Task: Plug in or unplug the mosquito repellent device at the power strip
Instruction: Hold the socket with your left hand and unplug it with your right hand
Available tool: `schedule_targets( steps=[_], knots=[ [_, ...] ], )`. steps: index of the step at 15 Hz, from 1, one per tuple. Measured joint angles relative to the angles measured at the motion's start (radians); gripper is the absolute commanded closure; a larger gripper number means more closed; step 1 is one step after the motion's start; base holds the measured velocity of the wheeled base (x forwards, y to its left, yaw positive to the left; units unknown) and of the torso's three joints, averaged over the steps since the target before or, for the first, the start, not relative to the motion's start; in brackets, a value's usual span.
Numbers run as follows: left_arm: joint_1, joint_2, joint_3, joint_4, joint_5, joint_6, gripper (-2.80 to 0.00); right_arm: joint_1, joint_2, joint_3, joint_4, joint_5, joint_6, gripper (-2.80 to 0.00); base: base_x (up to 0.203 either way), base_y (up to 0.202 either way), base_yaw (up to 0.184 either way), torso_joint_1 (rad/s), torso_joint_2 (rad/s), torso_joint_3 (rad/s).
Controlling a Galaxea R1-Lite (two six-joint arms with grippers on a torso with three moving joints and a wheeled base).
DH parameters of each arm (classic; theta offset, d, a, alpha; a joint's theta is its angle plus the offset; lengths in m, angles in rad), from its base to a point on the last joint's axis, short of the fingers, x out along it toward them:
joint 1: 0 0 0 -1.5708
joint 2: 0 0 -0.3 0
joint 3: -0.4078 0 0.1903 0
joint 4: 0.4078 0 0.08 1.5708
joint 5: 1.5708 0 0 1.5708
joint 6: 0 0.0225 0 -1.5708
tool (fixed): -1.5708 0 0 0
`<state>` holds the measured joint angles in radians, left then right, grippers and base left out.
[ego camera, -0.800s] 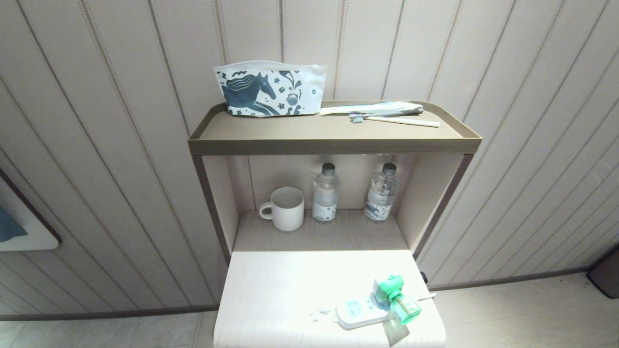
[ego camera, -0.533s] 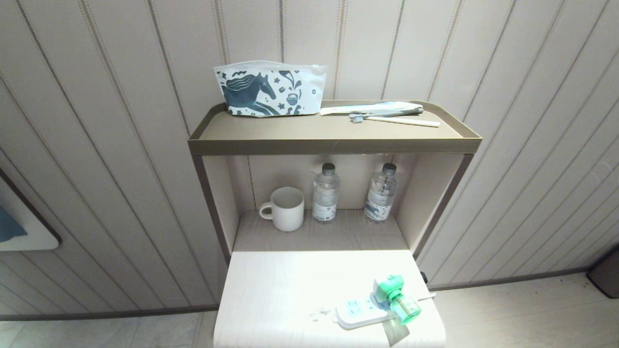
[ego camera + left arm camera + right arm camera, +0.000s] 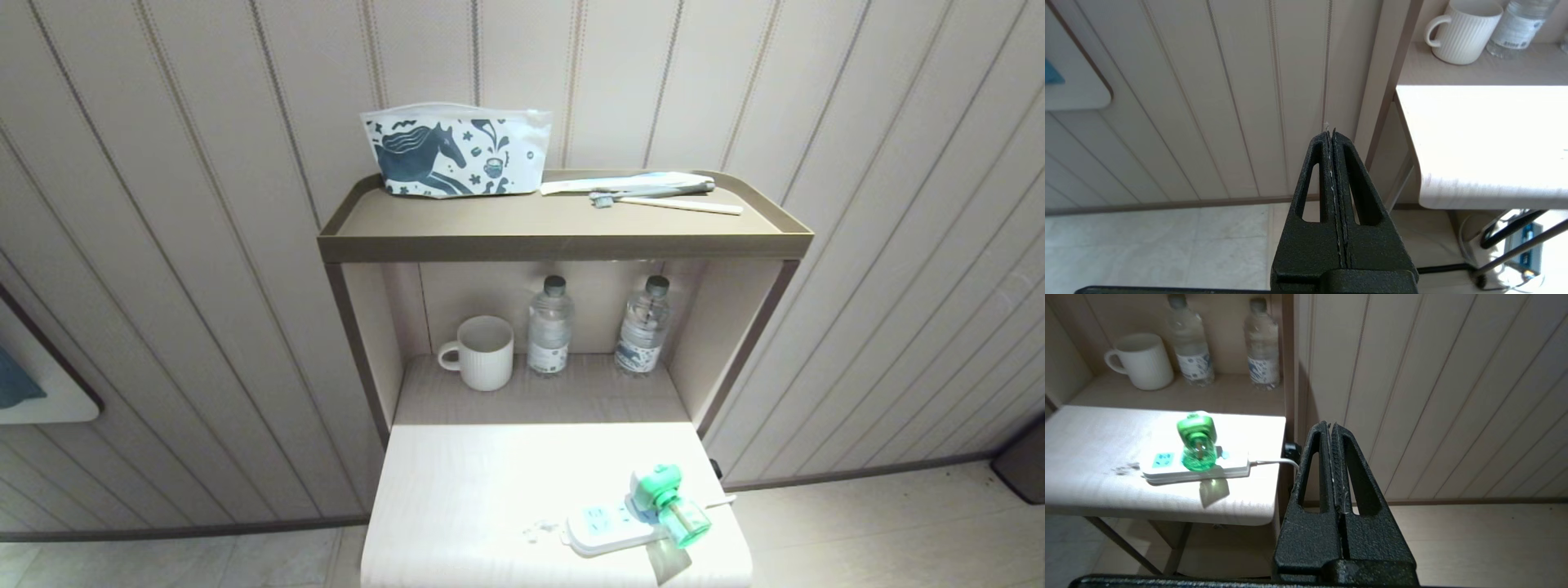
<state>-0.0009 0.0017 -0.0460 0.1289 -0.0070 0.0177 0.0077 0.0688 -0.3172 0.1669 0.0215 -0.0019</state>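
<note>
Rounded green mosquito repellent device [image 3: 665, 504] sits plugged in the flat white power strip [image 3: 608, 527] lower right, left gripper [image 3: 1331, 134] and right gripper [image 3: 1329, 426] both pinched closed, empty.

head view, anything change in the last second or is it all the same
Nothing visibly changed. The mosquito repellent device sits on the power strip at the near right corner of the white table, as before. The mug and two water bottles stand where they were. Both grippers, left gripper and right gripper, are shut and off the table.
</note>
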Motion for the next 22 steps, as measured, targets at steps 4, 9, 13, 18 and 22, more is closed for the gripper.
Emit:
schedule_targets(
  steps=[4, 9, 13, 18, 22],
  knots=[
    [0.0, 0.0, -0.001, -0.001, 0.001, -0.013, 0.0, 0.002, 0.242, -0.314, 0.086, 0.032, 0.002, 0.0, 0.0, 0.0, 0.0, 0.0, 0.0, 0.0],
    [-0.001, 0.0, -0.001, -0.001, 0.0, -0.015, 0.0, 0.062, 0.651, -0.713, 0.144, 0.097, 0.011, 0.0, 0.0, 0.0, 0.0, 0.0, 0.0, 0.0],
    [0.0, 0.0, -0.001, -0.001, 0.001, -0.015, 0.0, 0.305, 0.927, -1.005, 0.37, 0.062, 0.091, 0.0, 0.0, 0.0, 0.0, 0.0, 0.0, 0.0],
    [0.0, 0.0, -0.001, 0.0, 0.0, -0.013, 0.0, 0.641, 1.248, -1.119, 0.548, -0.334, 0.183, 0.0, 0.0, 0.0, 0.0, 0.0, 0.0, 0.0],
    [0.0, 0.0, -0.001, 0.0, 0.0, -0.013, 0.0, 0.723, 1.423, -1.111, 0.572, -0.437, 0.206, 0.0, 0.0, 0.0, 0.0, 0.0, 0.0, 0.0]
  ],
)
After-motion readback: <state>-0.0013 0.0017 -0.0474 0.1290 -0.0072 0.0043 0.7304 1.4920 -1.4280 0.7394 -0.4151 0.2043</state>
